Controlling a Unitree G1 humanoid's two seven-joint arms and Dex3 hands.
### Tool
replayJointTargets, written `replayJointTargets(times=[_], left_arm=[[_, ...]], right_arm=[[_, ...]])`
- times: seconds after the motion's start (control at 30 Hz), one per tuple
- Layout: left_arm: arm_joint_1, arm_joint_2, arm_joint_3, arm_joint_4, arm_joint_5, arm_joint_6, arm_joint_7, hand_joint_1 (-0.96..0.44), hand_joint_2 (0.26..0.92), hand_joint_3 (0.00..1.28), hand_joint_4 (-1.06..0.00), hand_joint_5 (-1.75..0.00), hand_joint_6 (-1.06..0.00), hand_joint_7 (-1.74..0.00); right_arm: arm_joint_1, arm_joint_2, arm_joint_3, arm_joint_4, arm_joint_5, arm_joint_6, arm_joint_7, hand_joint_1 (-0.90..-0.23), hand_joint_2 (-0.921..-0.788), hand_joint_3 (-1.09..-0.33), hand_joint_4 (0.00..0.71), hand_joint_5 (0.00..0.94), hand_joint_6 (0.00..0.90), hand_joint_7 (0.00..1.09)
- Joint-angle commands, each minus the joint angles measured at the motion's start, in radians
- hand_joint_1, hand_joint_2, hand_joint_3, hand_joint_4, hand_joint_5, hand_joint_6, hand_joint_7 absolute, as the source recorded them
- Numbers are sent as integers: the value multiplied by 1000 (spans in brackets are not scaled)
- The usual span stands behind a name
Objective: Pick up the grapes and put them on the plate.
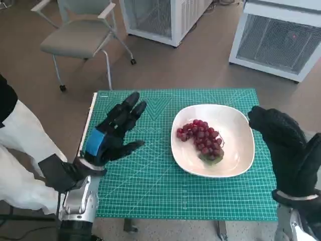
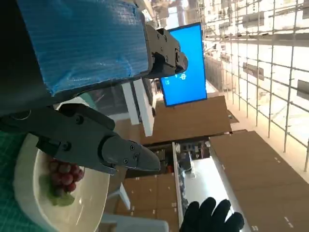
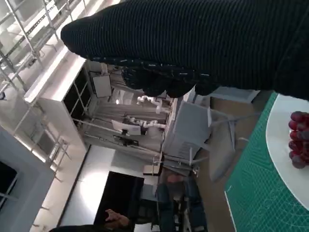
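At centre-right of the head view, red grapes (image 1: pixel 201 139) are lying on the white plate (image 1: pixel 241 125), so both empty hands, left (image 1: pixel 114 134) spread, right (image 1: pixel 283 145) unclear, are best withdrawing gently.

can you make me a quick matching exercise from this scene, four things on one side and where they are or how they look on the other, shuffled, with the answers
Things:
1. grapes
2. plate
3. left hand
4. right hand

Descriptions:
A. blue tape on its back, open above the mat
B. white, sitting on the green mat
C. dark red bunch lying in the plate
D. black knitted glove, beside the plate's edge

Pairs: 1-C, 2-B, 3-A, 4-D
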Motion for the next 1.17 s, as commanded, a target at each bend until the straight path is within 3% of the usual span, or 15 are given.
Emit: replayJointTargets(times=[0.03, 0.8, 1.17], left_arm=[[17, -8, 14, -21, -18, 10, -9, -357, 921, 104, -235, -16, -258, -2], [35, -15, 32, -74, -26, 36, -11, -308, 921, 95, -229, -3, -249, 0], [41, -10, 33, -64, -5, -1, -13, -47, 921, 88, -278, -25, -277, -13]], right_arm=[[-1, -7, -2, 20, 4, 4, 12, -496, -921, -557, 437, 487, 189, 896], [-14, -3, -3, 27, 6, 3, 18, -497, -921, -555, 438, 493, 185, 898], [-20, 1, 0, 27, 13, 15, 15, -498, -921, -550, 442, 494, 189, 893]])
